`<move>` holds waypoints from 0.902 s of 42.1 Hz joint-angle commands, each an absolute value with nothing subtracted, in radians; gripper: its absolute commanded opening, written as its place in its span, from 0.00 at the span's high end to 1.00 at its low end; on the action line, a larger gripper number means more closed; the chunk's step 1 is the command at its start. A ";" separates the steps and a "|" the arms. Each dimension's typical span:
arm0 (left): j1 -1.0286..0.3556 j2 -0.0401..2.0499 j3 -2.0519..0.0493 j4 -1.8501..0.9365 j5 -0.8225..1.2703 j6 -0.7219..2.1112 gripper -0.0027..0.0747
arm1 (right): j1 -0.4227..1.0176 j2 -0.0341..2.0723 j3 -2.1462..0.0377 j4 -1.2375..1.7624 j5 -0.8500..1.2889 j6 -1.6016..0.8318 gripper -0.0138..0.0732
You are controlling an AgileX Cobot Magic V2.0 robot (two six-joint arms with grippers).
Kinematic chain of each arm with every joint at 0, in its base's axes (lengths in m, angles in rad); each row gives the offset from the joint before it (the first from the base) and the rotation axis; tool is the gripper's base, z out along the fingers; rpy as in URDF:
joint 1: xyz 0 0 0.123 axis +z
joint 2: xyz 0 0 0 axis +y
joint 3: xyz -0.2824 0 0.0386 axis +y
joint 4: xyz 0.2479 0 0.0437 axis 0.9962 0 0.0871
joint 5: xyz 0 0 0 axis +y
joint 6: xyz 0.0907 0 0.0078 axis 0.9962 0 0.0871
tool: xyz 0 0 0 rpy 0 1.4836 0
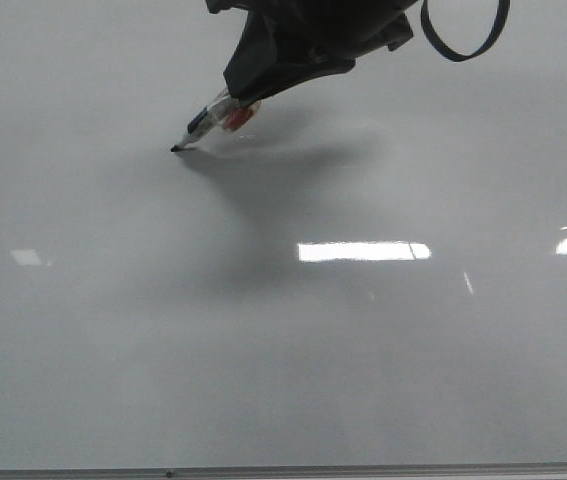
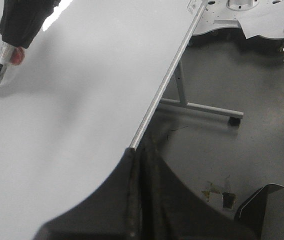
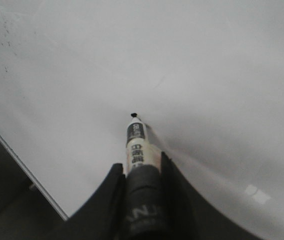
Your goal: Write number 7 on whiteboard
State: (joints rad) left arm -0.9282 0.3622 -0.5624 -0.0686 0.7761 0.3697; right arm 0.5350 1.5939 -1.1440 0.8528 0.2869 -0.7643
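front view: right gripper, black, reaches in from the top, clamped on a marker; marker slants down to the left, black tip touching the whiteboard. board fills the view, bright light bars reflected on it, metal edge strip along the bottom. no stroke of the number 7 visible. left wrist view: left gripper dark, off the board's edge; cannot tell if parted or together. floor beyond the edge. right wrist view: fingers pinch the marker barrel, tip on the board.
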 commanded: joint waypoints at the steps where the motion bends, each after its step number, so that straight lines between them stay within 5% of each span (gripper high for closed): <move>1: -0.934 0.367 -0.587 -0.084 0.700 0.359 0.99 | 0.494 1.518 -1.116 0.849 0.155 -0.772 0.91; 15: -0.934 0.367 -0.587 -0.084 0.700 0.359 0.99 | 0.377 1.411 -0.999 0.798 0.216 -0.774 0.91; 38: -0.934 0.367 -0.587 -0.084 0.700 0.359 0.99 | 0.555 1.604 -0.999 0.797 0.200 -0.774 0.91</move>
